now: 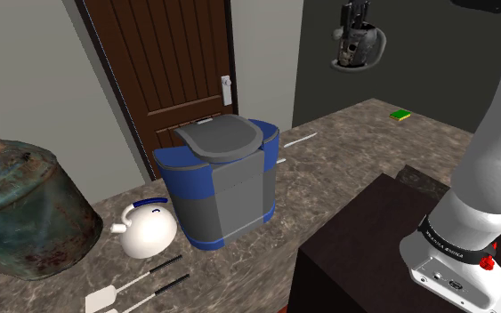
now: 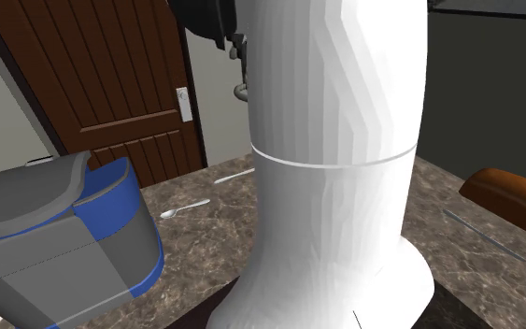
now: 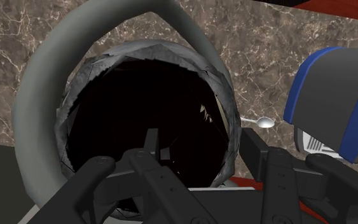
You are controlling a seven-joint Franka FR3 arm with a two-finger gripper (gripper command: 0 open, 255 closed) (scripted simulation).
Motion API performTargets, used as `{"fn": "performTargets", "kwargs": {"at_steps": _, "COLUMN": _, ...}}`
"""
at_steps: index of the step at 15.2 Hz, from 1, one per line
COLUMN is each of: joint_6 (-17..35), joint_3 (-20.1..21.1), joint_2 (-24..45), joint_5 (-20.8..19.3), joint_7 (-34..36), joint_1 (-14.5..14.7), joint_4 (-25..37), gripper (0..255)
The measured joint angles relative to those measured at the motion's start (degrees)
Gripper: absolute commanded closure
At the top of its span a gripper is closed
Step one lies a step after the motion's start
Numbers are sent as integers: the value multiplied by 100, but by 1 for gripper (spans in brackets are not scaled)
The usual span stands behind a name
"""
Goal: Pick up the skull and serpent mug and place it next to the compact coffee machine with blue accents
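The end effector (image 1: 356,28) hangs high above the marbled surface (image 1: 346,151), clamped on the wall of the grey mug (image 1: 360,48). In the wrist view, one finger sits inside the mug's dark hollow and the other outside. The mug is in mid-air, well apart from the blue-and-grey coffee machine (image 1: 221,182). A white kettle (image 1: 148,229) stands just beside that machine.

Both exterior views share the coffee machine (image 1: 219,182).

Coffee machine (image 1: 220,182) at the middle of the bench (image 1: 355,151), kettle (image 1: 148,229) just beside it on the shoulder view's left, sponge (image 1: 401,115) lies far behind, mug (image 1: 359,49) in my gripper (image 1: 356,29) high above the bench's far side
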Motion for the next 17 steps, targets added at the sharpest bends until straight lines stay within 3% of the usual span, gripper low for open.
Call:
{"fn": "performTargets", "kwargs": {"at_steps": 4, "joint_6": -46, "joint_3": 89, "joint_2": -274, "joint_5": -103, "joint_7": 261, "joint_1": 196, "joint_4": -223, "gripper": 255}}
{"fn": "performTargets", "kwargs": {"at_steps": 10, "joint_6": 221, "joint_3": 451, "joint_2": -1294, "joint_5": -421, "joint_7": 1105, "joint_1": 719, "joint_4": -1481, "gripper": 255}}
{"fn": "performTargets", "kwargs": {"at_steps": 17, "joint_6": 241, "joint_3": 1005, "joint_2": -2081, "joint_5": -534, "joint_7": 2126, "joint_1": 1175, "joint_4": -2310, "gripper": 255}}
